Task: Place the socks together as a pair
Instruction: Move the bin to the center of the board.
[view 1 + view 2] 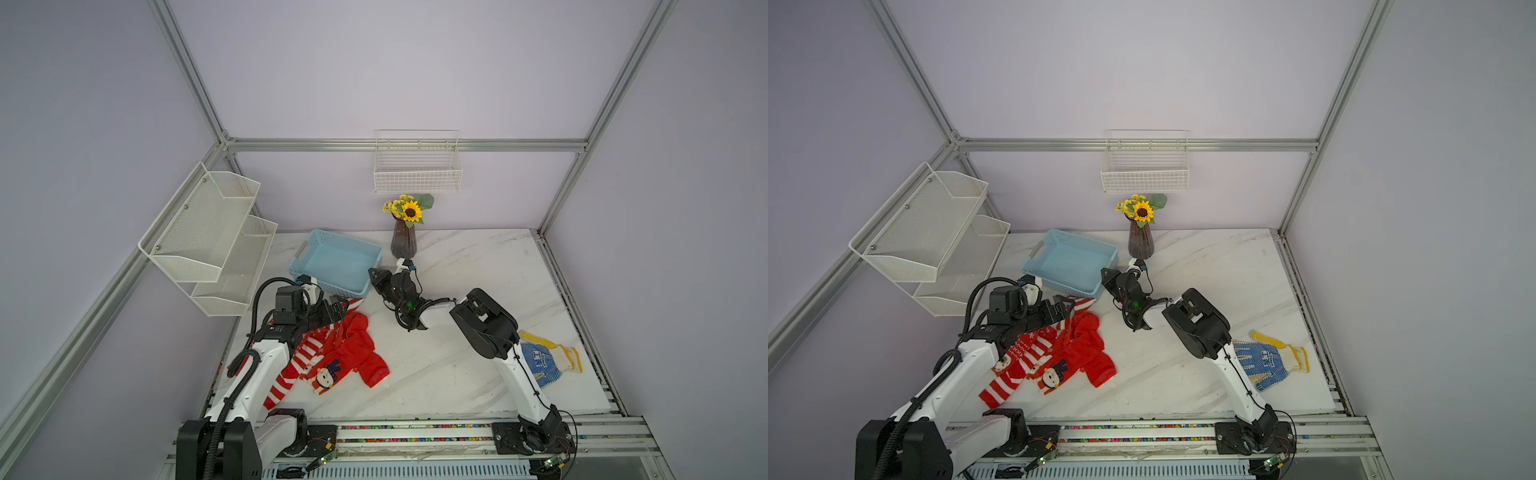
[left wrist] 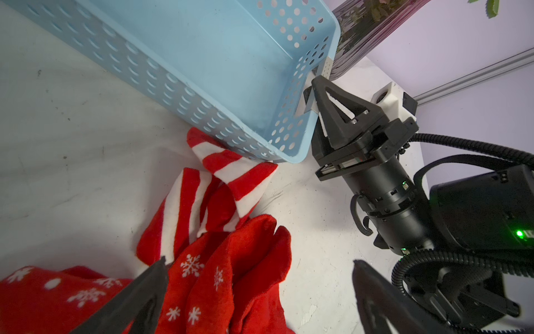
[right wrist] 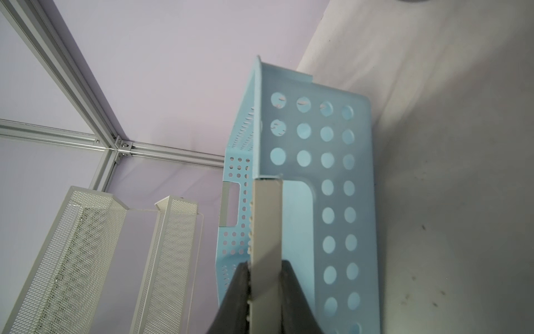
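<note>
Red Christmas socks (image 1: 345, 349) lie heaped and overlapping at the left front of the marble surface (image 1: 457, 365), partly under the left arm. One striped toe (image 2: 219, 156) touches the near corner of the empty blue basket (image 1: 328, 282). The left gripper (image 1: 337, 306) hangs just above the far end of the heap, its jaws spread wide and holding nothing. The right gripper (image 1: 373, 275) reaches across to the basket's end wall, where the wrist view shows its jaws pinching the grey handle (image 3: 265, 219).

The pairing looks barely begun. No sock is lifted, none is laid out beside its match, and striped and snowflake pieces are tangled, with a bear figure (image 1: 324, 376) showing on top. Sorting the heap into mates and setting each pair together appears to be all ahead. Blue and yellow gloves (image 1: 544, 359) rest well apart at the right front, and a vase of sunflowers (image 1: 403, 243) stands just beside the basket at the back.
</note>
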You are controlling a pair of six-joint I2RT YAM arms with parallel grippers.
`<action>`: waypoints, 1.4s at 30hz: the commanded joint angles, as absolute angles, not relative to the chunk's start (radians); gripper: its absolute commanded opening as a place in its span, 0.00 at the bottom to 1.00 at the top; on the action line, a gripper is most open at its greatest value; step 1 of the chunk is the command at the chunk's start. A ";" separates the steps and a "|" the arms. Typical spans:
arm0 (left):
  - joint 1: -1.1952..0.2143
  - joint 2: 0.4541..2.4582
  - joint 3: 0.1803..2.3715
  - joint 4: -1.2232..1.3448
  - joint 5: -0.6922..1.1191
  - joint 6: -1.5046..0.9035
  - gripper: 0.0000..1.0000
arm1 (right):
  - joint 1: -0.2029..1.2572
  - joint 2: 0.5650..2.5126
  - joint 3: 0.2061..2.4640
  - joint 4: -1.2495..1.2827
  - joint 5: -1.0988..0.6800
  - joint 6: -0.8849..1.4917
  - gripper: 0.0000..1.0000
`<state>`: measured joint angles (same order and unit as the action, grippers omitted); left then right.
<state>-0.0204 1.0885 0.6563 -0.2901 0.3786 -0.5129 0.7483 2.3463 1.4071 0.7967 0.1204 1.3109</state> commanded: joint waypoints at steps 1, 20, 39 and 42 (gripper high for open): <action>-0.023 1.073 0.670 -0.291 0.381 -0.512 0.98 | 0.755 2.294 1.371 0.781 0.103 1.470 0.17; -0.022 1.078 0.675 -0.291 0.395 -0.516 0.99 | 0.704 2.068 1.111 0.742 0.055 1.411 0.16; -0.023 1.077 0.687 -0.293 0.382 -0.499 1.00 | 0.475 1.855 0.960 0.555 -0.278 1.231 0.16; -0.024 1.078 0.690 -0.290 0.390 -0.491 1.00 | 0.411 1.825 0.952 0.501 -0.349 1.188 0.15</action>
<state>-0.0204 1.0882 0.6563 -0.3019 0.3824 -0.5106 0.4595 1.8652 0.9649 0.5838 -0.2539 1.1927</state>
